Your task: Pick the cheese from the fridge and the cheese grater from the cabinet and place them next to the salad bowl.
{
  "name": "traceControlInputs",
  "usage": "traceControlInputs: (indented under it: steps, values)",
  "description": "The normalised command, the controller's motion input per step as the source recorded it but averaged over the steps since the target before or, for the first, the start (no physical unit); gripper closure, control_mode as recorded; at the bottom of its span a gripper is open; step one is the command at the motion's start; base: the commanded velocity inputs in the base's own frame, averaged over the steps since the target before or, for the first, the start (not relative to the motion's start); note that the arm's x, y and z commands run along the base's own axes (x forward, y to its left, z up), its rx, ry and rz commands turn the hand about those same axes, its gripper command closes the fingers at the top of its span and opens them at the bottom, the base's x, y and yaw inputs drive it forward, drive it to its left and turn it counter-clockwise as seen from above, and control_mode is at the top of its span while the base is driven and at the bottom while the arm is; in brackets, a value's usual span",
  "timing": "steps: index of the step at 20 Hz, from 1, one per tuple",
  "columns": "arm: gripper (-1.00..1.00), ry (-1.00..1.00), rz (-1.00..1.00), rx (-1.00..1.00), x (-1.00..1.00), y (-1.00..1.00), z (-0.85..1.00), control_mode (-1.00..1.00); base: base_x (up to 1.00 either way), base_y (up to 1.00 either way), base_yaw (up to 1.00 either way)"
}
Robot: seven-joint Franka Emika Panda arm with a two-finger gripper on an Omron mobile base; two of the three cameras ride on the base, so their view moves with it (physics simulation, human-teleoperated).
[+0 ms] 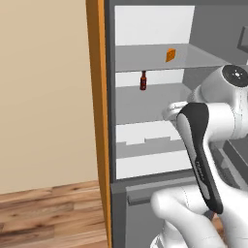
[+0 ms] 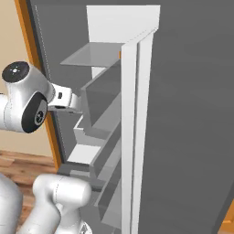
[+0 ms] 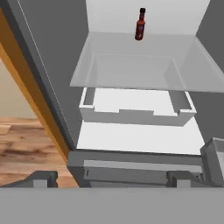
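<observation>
The fridge (image 1: 145, 101) stands open, with pale shelves and a drawer (image 3: 135, 111) inside. The cheese (image 1: 170, 54), a small orange wedge, lies on the upper glass shelf toward the right. My gripper (image 3: 112, 180) is open and holds nothing, its fingertips (image 3: 43, 178) spread wide. It faces the lower shelves from just outside the fridge. The white hand (image 1: 172, 110) hovers at middle-shelf height, well below the cheese. The grater, the cabinet and the salad bowl are out of view.
A small dark red bottle (image 1: 143, 80) stands on the middle shelf, below and left of the cheese. An orange-brown panel (image 1: 99, 121) borders the fridge's left side. The open fridge door (image 2: 192, 114) with its door shelves stands to the right. Wooden floor (image 1: 48, 213) lies to the left.
</observation>
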Motion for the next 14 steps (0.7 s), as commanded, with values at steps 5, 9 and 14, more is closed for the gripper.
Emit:
traceControlInputs:
  steps: [5, 9, 14]
  values:
    - [-1.00, 0.00, 0.00, 0.00, 0.00, 0.00, 0.00, 1.00, 0.37, 0.51, -0.21]
    - [-1.00, 0.00, 0.00, 0.00, 0.00, 0.00, 0.00, 1.00, 0.83, 0.14, -0.25]
    - [-1.00, 0.00, 0.00, 0.00, 0.00, 0.00, 0.00, 1.00, 0.94, -0.34, -0.19]
